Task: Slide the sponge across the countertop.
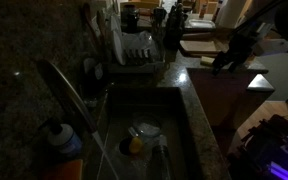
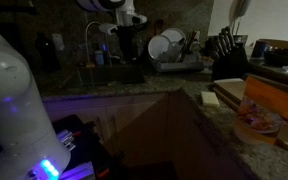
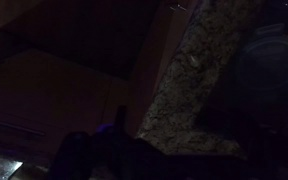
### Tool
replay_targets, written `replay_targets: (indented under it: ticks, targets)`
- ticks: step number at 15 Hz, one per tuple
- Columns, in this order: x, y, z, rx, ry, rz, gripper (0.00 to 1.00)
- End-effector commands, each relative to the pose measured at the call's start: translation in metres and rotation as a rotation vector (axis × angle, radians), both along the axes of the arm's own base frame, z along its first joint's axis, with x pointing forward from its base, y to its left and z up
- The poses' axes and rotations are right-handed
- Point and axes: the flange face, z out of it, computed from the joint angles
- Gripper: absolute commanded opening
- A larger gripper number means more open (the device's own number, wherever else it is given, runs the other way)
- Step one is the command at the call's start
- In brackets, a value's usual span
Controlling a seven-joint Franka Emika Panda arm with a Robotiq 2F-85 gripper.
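The gripper (image 1: 221, 64) is being held above the countertop (image 1: 197, 115). Its jaws are being held wide apart in the dim light. The sponge (image 2: 209, 98) is being borne flat by the stone, lower than the gripper and apart from it, untouched.

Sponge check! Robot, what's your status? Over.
Hand wide open, not on sponge. Sponge flat on countertop. Board close beside it.
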Motion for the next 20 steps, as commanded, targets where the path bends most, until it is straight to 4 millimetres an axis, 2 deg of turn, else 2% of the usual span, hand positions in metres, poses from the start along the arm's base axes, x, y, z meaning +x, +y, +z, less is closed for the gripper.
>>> replay_targets:
  ticks: [1, 3, 5, 9, 11, 13, 14, 15, 17, 19, 20]
  targets:
    - [0.000, 0.000, 0.000, 0.000, 0.001, 0.000, 1.00]
    - [0.003, -0.003, -0.003, 0.054, 0.037, 0.065, 1.00]
    - [0.013, -0.020, 0.008, -0.020, -0.010, 0.210, 1.00]
    - [0.046, -0.064, 0.044, -0.119, -0.055, 0.419, 1.00]
    - [0.062, -0.087, 0.040, -0.220, -0.072, 0.495, 1.00]
    - [0.076, -0.104, 0.020, -0.326, -0.109, 0.546, 1.00]
    - [0.081, -0.107, 0.016, -0.330, -0.155, 0.483, 1.00]
    - [0.065, -0.098, 0.034, -0.294, -0.125, 0.491, 1.00]
    - [0.070, -0.101, 0.022, -0.294, -0.120, 0.486, 1.00]
    - [0.069, -0.098, 0.028, -0.297, -0.129, 0.490, 1.00]
    - [0.078, -0.108, 0.015, -0.269, -0.060, 0.526, 1.00]
